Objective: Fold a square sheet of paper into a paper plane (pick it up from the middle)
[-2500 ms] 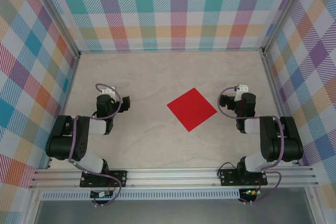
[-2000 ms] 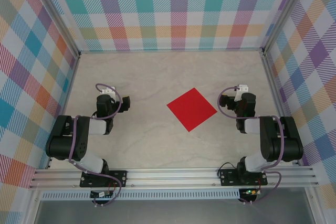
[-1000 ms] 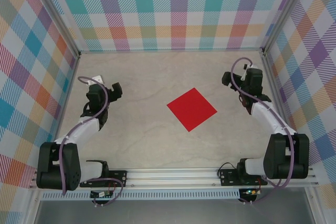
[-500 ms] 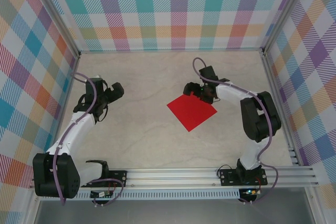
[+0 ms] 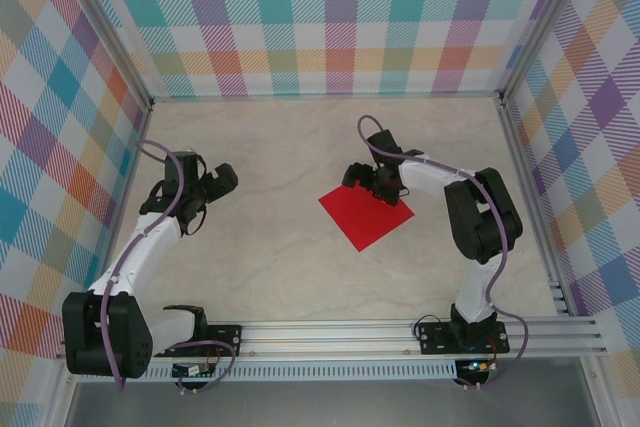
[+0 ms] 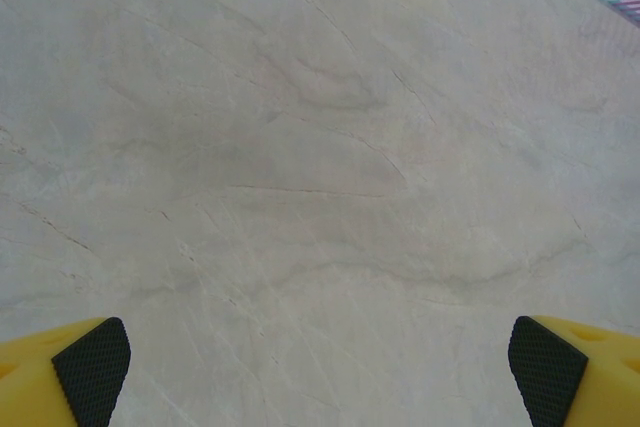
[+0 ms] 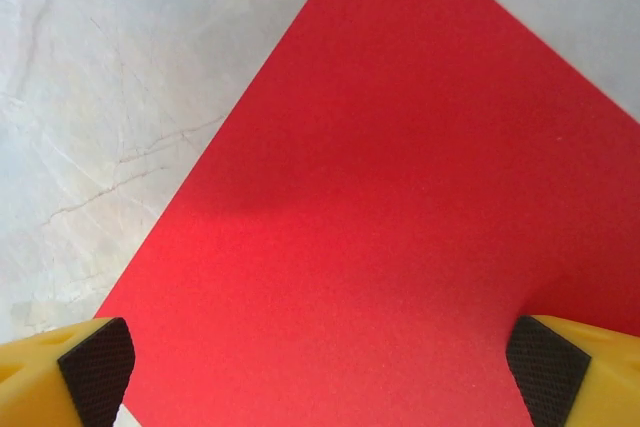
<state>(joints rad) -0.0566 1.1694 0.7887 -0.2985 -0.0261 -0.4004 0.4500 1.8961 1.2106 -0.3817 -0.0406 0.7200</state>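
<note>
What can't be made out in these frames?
- Top view: the right end effector covers the far corner of the flat bright red square paper sheet; contact unclear.
- Right wrist view: frame edges cut off the sheet's right and lower parts.
- Left wrist view: the bottom edge cuts off most of the left end effector.

A pale beige tabletop with faint marble-like veins (image 5: 290,267) lies flat and bare on its left half. Walls of pastel plaid in teal, orange, pink and purple (image 5: 330,17) enclose three sides. Silver aluminium rails (image 5: 330,335) run along the near edge, and slanted aluminium posts (image 5: 105,37) stand at the back corners.
</note>
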